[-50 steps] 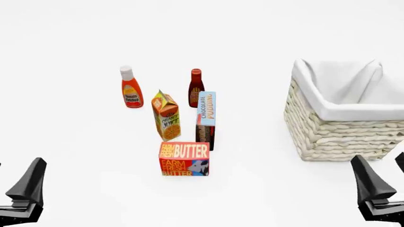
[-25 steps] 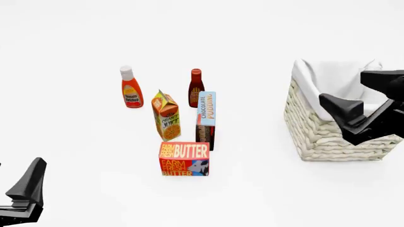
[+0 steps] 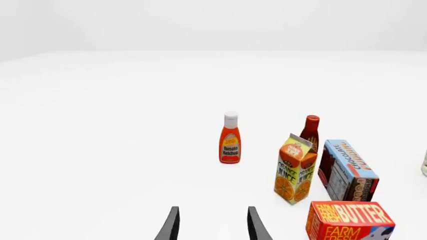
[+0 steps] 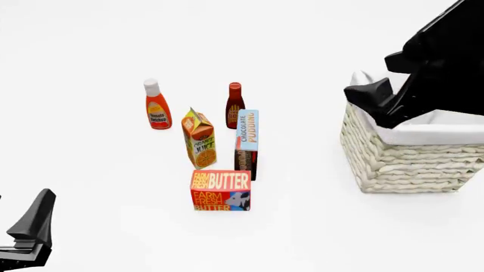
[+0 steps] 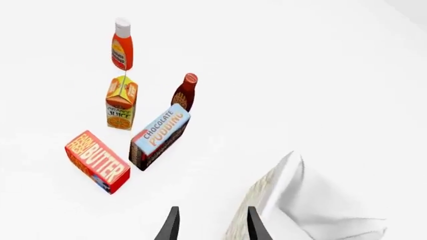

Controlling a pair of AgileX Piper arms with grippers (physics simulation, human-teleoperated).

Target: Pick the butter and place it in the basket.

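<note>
The butter (image 4: 220,190), a red-orange box with a cow picture, stands on the white table nearest me, in front of the other groceries; it also shows in the wrist views, butter (image 3: 350,220) and butter (image 5: 97,161). The basket (image 4: 408,164), cream wicker with a white lining, sits at the right. My right gripper (image 4: 382,85) hangs open and empty high over the basket's left rim (image 5: 280,185), with its fingers (image 5: 171,226) well apart. My left gripper (image 4: 15,224) rests open at the near left corner, far from the butter, fingers (image 3: 256,226) spread.
Behind the butter stand a chocolate pudding box (image 4: 246,144) and an orange juice carton (image 4: 199,139). Farther back are a tomato ketchup bottle (image 4: 157,107) and a dark red sauce bottle (image 4: 234,105). The right arm's dark body covers part of the basket.
My right arm has risen from the near right corner and swung forward and up, over the basket's left rim. The left arm and all groceries stay put.
</note>
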